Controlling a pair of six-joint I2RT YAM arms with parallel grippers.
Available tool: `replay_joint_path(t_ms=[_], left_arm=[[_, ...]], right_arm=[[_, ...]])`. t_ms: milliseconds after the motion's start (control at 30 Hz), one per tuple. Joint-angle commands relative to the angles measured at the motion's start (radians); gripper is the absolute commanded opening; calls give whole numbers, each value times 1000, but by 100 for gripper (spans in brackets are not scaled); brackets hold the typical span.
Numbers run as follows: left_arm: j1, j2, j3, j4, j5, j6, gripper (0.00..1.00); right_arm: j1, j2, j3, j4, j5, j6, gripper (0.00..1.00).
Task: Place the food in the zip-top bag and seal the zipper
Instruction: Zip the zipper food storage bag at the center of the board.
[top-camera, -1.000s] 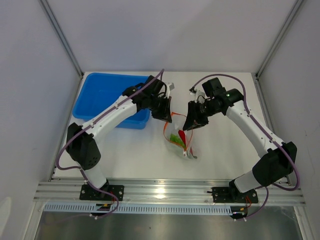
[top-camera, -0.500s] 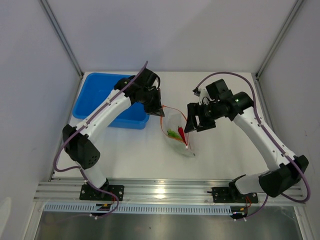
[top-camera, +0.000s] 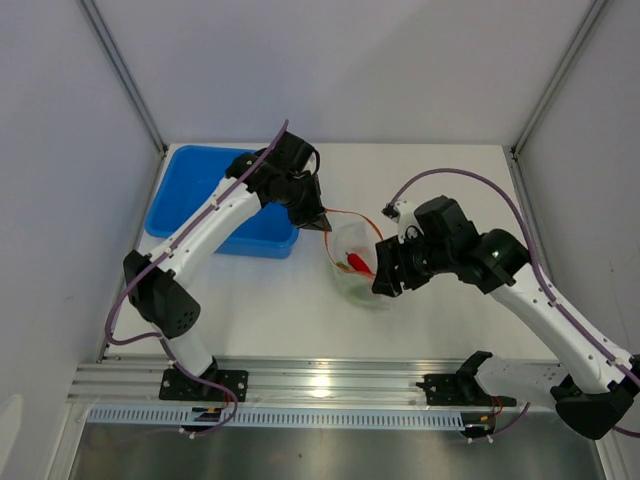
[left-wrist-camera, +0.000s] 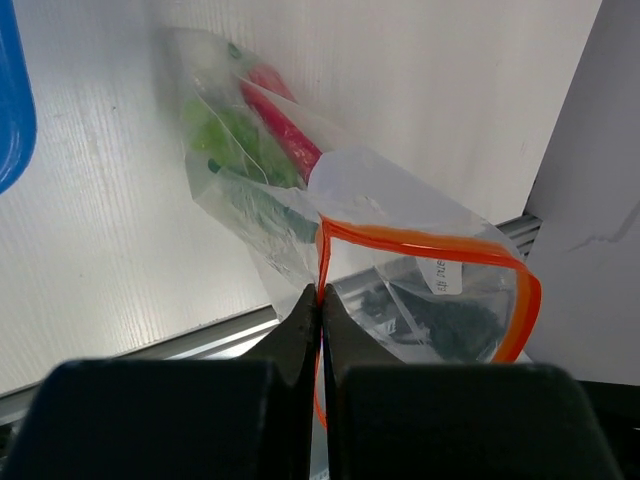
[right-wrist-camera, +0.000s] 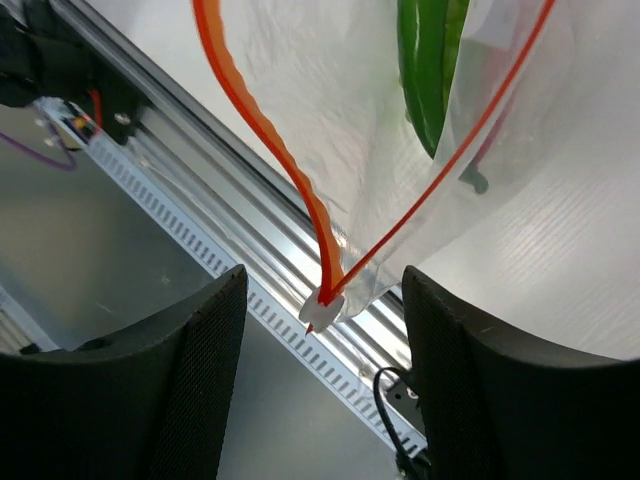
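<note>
While the left arm (top-camera: 215, 225) rises from its base at the near-left corner and stretches across the right rim of the blue tub (top-camera: 195, 195), the left gripper (left-wrist-camera: 320, 298) points down just past that rim. Its fingers are pressed together on the zipper (left-wrist-camera: 420, 240), pinching one end of the strip. The zip-top bag (top-camera: 355, 262) hangs from this pinch with its mouth pulled open into a loop. Whether its lower end touches the table (top-camera: 460, 185) cannot be told. Inside it lie the light-green grapes (left-wrist-camera: 225, 130), the slim red piece (left-wrist-camera: 285, 125) and the darker-green piece (left-wrist-camera: 265, 210), bunched low in the bag.

To the right, the right arm (top-camera: 545, 305) bends out wide from its base, forearm angled back toward the middle. The right gripper (right-wrist-camera: 322, 275) sits at the bag's other side with its fingers (right-wrist-camera: 200, 380) spread wide apart. The far end of the zipper, with a small white tab, lies between them and touches neither finger.

The tub is just beside the left gripper on its left. An aluminium rail (top-camera: 330, 378) runs along the near edge, near the bag's lower end. White tabletop shows beyond the bag and off to the right, as far as the side wall (top-camera: 600, 150).
</note>
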Motion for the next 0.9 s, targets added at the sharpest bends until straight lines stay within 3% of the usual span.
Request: replay_joint_path(t_ms=[0,100,200,233,400,500,567,767,867], left_arm=[[2,-10,46,-4,32,-32,1],[2,-14,40,-6,41,-35,1],[0,-21,34,-4,55,-34,0],[2,-22,29,0,60,-31,1],[2,-59,-37,52,115,-18,0],[0,-80,-71,100,152,5,1],[2,-94,-97,140,162,55,1],[2,-182,-131,187,77,256,76],[2,-257,-187,282,106,368,98]], right_arm=[[59,-12,-57,66,124,20,65],[111,-22,-91,118,190,34,63],[149,-20,-116,164,286,43,56],[157,-22,-119,171,363,45,49],[162,-40,-122,214,455,31,28],[162,-58,-121,225,478,14,0],[162,-65,-108,214,483,5,0],[160,-84,-38,158,399,-17,0],[143,-63,13,110,302,-26,0]])
